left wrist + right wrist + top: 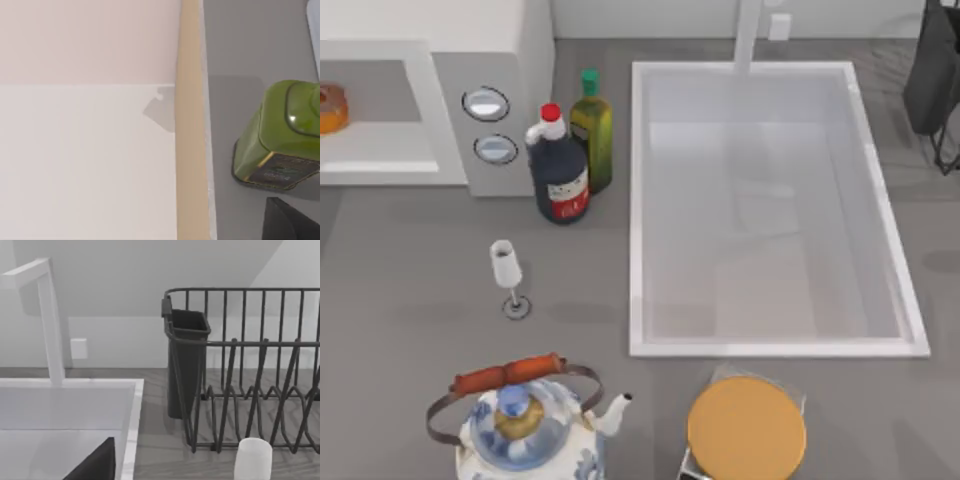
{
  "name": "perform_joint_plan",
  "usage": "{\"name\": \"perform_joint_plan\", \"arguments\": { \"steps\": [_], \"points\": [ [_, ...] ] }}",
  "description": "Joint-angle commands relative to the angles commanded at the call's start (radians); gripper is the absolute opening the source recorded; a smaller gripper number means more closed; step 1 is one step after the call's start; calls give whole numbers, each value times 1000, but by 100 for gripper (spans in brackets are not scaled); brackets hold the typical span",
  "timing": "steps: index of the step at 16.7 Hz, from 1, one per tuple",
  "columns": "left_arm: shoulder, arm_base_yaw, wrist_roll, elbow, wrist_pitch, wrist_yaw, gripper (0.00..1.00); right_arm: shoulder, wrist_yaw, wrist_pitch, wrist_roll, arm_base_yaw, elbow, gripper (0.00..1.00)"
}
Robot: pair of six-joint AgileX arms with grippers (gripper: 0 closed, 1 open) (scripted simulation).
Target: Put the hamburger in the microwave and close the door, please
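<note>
Hamburger first: the small orange-brown round bun [328, 108] sits inside the open cavity of the large white boxy microwave [510, 50], far in from the microwave's grey control panel [490, 125] with its two round silver-rimmed dials. We cannot tell whether the left gripper or the right gripper is spread or pressed together. Just beside the microwave's panel end stand a dark sauce bottle with a red cap [558, 170] and a green glass oil bottle with a green cap [592, 135], the two touching or nearly so. The left wrist view shows a white face of the microwave up close, with the green bottle just beside it. In front of the microwave, apart from it, stands a small clear wine glass [508, 278]; farther out sits a blue-and-white teapot with a red-brown handle [525, 425]. The white rectangular sink basin [770, 80] lies beyond the bottles from the microwave, a flat tan-orange disc [747, 428] past its near rim. The right wrist view shows a black wire dish rack [250, 370] beside the sink.
</note>
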State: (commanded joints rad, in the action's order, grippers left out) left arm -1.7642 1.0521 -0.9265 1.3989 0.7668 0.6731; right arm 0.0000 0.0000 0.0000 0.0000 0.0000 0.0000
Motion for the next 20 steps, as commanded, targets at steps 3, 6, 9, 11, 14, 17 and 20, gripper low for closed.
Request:
{"name": "perform_joint_plan", "arguments": {
  "steps": [3, 6, 9, 11, 14, 17, 20],
  "points": [
    [0, 0, 0, 0, 0, 0, 0, 0, 0, 0, 0, 0, 0, 100],
    [-4, -3, 0, -5, -16, -1, 0, 0, 0, 0, 0, 0, 0, 100],
    [-43, -7, -3, -30, -88, 6, 0, 0, 0, 0, 0, 0, 0, 100],
    [-76, -11, -4, -70, -158, 8, 0, 0, 0, 0, 0, 0, 0, 100],
    [-113, -9, -4, -159, -277, 4, 0, 0, 0, 0, 0, 0, 0, 100],
    [-122, -3, -4, -242, -362, 2, 0, 0, 0, 0, 0, 0, 0, 100],
    [-120, 3, -5, -265, -382, 2, 0, 0, 0, 0, 0, 0, 0, 100]
  ]
}}
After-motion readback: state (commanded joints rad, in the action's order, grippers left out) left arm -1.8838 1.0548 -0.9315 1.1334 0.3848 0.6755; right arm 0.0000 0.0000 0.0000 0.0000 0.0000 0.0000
